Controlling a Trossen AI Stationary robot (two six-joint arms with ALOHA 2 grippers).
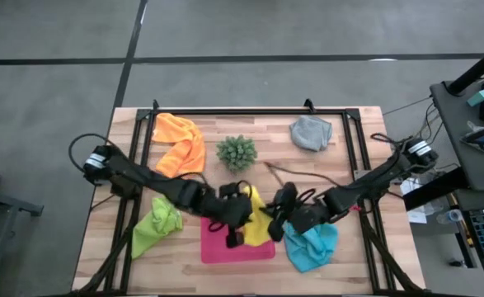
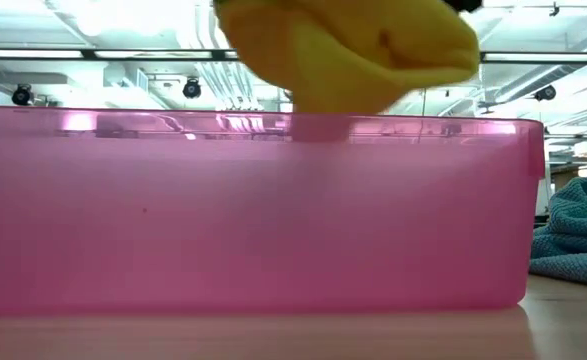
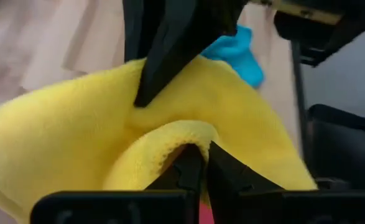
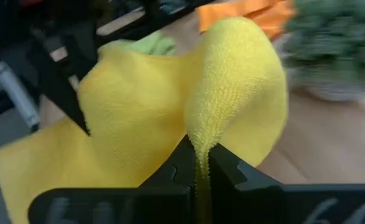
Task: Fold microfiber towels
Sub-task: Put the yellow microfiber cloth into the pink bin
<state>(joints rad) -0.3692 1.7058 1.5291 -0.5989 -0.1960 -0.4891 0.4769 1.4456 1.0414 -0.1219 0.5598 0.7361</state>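
Microfiber towels, five by my count, are spread over the bench (image 1: pixel 340 177). Going left to right I see the lime green towel (image 1: pixel 157 224) crumpled at the near left, the orange towel (image 1: pixel 180 142) at the far left, the yellow towel (image 1: pixel 258 221) in the middle over the pink tray (image 1: pixel 225 250), the light blue towel (image 1: pixel 313 246) bunched at the tray's right edge, and the grey towel (image 1: pixel 311 133) at the far right.

One small spiky green plant (image 1: pixel 237 152) stands between the orange and grey towels, just beyond the arms. A dark cable (image 1: pixel 295 174) trails across the wood to its right.

My left gripper (image 1: pixel 235 238) sits over the tray with its jaws closed on a fold of the yellow towel. My right gripper (image 1: pixel 276 231) is just beside it, jaws pinched shut on another edge of the same towel, so the cloth hangs lifted between the two.

From bench level the tray's translucent pink wall fills nearly the whole view and blocks the bench behind it; the raised yellow cloth shows above its rim against the ceiling and the blue towel off its right end.

The bench is pale wooden planking with a black frame, standing on grey floor. One dark desk (image 1: pixel 472 91) with equipment stands to the right. Ceiling lights and pipes show beyond.
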